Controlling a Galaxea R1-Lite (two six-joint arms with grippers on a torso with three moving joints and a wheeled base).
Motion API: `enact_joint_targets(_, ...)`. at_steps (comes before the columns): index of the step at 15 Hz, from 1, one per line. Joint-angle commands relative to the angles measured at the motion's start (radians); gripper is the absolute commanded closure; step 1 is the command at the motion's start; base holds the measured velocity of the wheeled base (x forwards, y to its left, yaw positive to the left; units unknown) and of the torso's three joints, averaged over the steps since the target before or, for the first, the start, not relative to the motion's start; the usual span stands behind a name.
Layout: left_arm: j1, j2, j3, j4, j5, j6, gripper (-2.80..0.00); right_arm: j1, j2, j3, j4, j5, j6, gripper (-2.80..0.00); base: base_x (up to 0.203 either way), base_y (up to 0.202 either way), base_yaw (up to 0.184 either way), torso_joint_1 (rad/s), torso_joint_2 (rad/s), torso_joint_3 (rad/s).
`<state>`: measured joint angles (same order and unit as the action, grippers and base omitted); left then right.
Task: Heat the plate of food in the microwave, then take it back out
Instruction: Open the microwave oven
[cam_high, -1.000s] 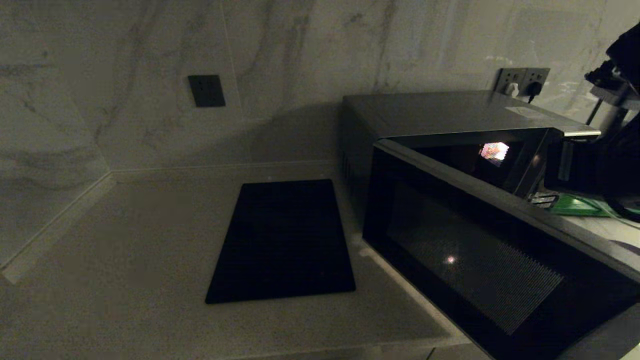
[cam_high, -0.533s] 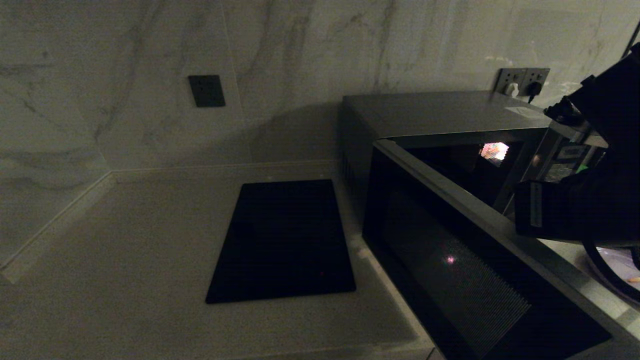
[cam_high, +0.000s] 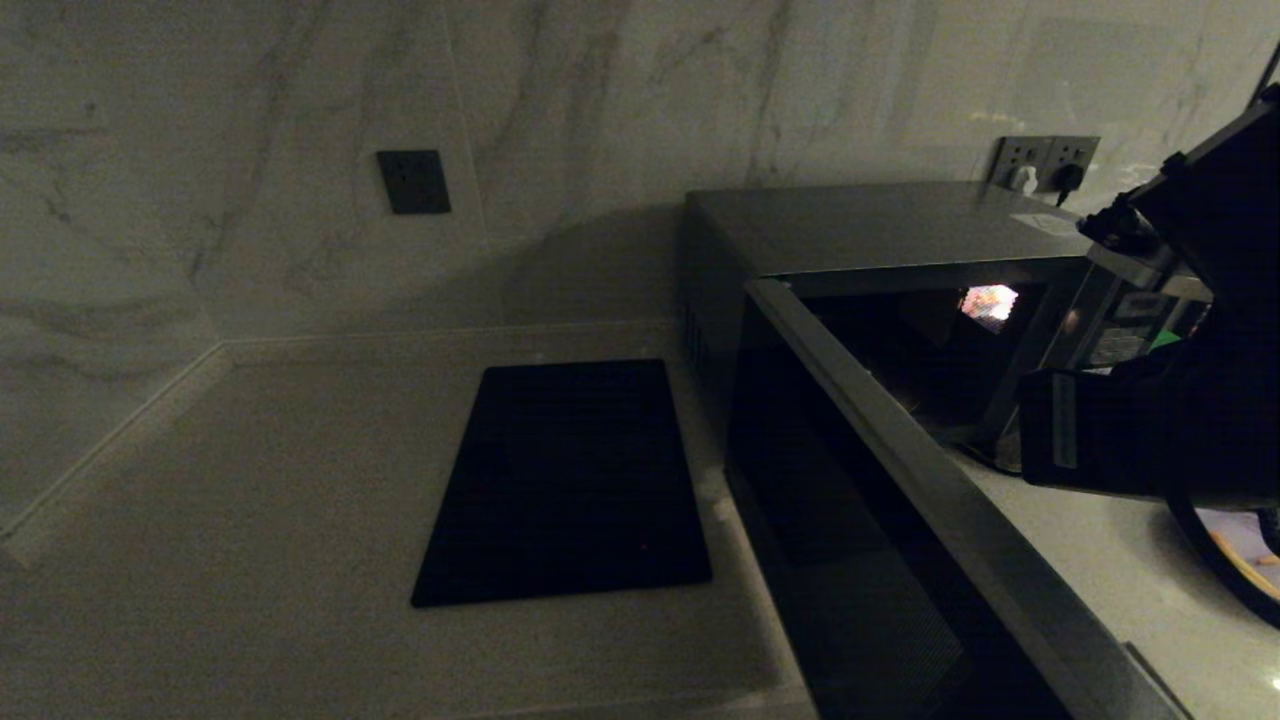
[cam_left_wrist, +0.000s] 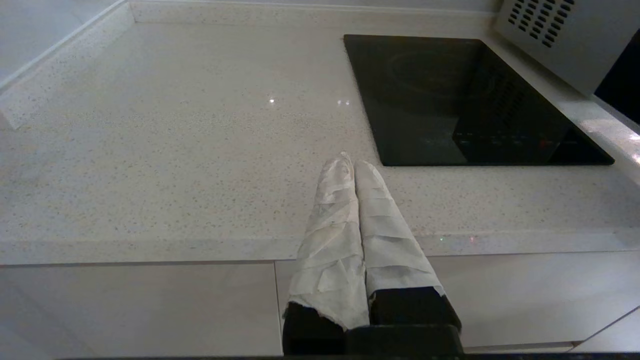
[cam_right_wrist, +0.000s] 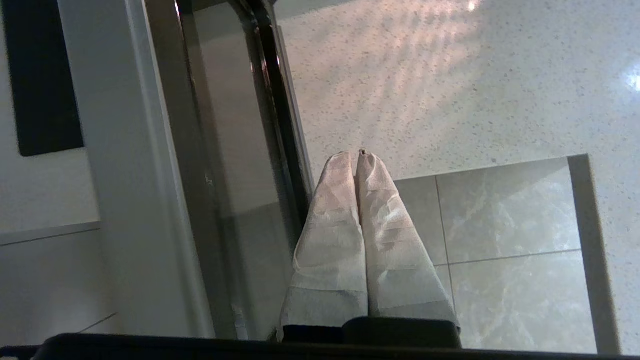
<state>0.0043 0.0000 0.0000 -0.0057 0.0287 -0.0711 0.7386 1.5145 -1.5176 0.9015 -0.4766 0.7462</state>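
You are at the door-opening step: the microwave (cam_high: 900, 300) sits at the far right of the counter (cam_high: 250, 480), and its door (cam_high: 900, 480) stands swung out toward you, with the dark cavity open behind it. Your right claw (cam_right_wrist: 358, 152) is pinched fully closed, holding nothing, just beside the door's free edge. The left claw (cam_left_wrist: 348, 161) hangs parked over the counter's near edge, its wrapped fingers (cam_left_wrist: 330, 210) pressed together.

The plate of food (cam_high: 1240, 545) shows only as a sliver at the right edge, on the counter behind the right arm, well right of the door.

Judging from this, your next move calls for clearing the arm off the door, spreading the claw, and taking the plate by its rim.

The counter is pale speckled stone; a flat black cooktop (cam_high: 570, 480) lies left of the microwave. Marbled wall panels rise behind, with a dark socket (cam_high: 413, 181).
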Motion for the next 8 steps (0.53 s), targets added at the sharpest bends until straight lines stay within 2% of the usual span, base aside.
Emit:
enact_joint_targets(1, 0.0, 0.002, 0.0, 0.0, 0.0, -0.001, 0.0, 0.011, 0.003, -0.013, 0.005, -0.002, 0.006, 0.0, 0.0, 0.0, 0.0, 0.0, 0.0, 0.0)
enact_joint_targets(5, 0.0, 0.002, 0.0, 0.0, 0.0, -0.001, 0.0, 0.051, 0.0, -0.017, 0.005, -0.002, 0.008, 0.0, 0.0, 0.0, 0.0, 0.0, 0.0, 0.0)
enact_joint_targets(8, 0.0, 0.002, 0.0, 0.0, 0.0, -0.001, 0.0, 0.047, 0.012, -0.022, 0.006, -0.009, 0.018, 0.0, 0.0, 0.0, 0.0, 0.0, 0.0, 0.0)
